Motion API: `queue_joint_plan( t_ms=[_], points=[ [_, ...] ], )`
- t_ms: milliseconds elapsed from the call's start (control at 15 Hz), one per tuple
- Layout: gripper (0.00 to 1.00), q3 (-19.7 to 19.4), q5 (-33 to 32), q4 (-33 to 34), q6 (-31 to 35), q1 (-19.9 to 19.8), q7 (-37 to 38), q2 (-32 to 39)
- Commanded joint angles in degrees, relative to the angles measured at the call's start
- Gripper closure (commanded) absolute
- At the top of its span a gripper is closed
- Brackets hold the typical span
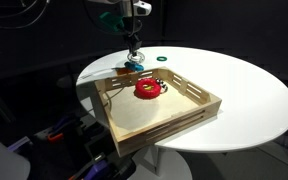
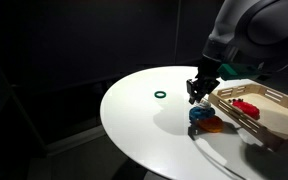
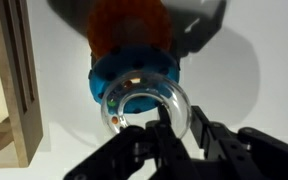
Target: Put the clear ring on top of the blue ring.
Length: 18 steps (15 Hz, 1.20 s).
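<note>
Claw (image 3: 174, 140) is narrow, pinching the near rim of the clear ring (image 3: 176, 97). The ring is held tilted over the blue ring (image 3: 109, 75), offset slightly claw-side. Contact unclear; I'd centre it by nudging away from the claw.

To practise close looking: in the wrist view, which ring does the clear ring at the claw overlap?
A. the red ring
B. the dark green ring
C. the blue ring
C: in the wrist view the clear ring, its rim between the fingers of the claw, overlaps the blue ring. The dark green ring lies apart on the table, and the red ring is in the tray.
</note>
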Motion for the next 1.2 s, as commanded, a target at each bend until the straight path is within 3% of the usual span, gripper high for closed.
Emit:
queue_joint_plan(
  t_ms=[0, 67, 133, 200, 267, 400, 667, 1133],
  points=[
    [0.92, -0.4, 0.6, 1.5, -4.3, -0.2, -2.2, 0.4],
    [0.91, -0.4, 0.5, 1.6, -5.1, -0.2, -2.4, 0.4],
    [0.82, -0.4, 0.2, 1.9, -5.8, -0.2, -2.8, 0.3],
    [0.48, -0.4, 0.0, 2.0, -6.3, -0.2, -3.2, 0.3],
    [0.47, -0.5, -0.2, 2.3, -6.9, -0.3, -3.4, 0.2],
    [0.34, -0.8, -0.7, 2.7, -8.1, -0.5, -4.0, -0.2],
    [0.01, -1.7, -0.9, 3.9, -10.6, -1.2, -5.9, -1.6],
    [0.0, -3.0, -2.4, 7.7, -20.0, -3.0, -10.0, -6.8]
  ],
)
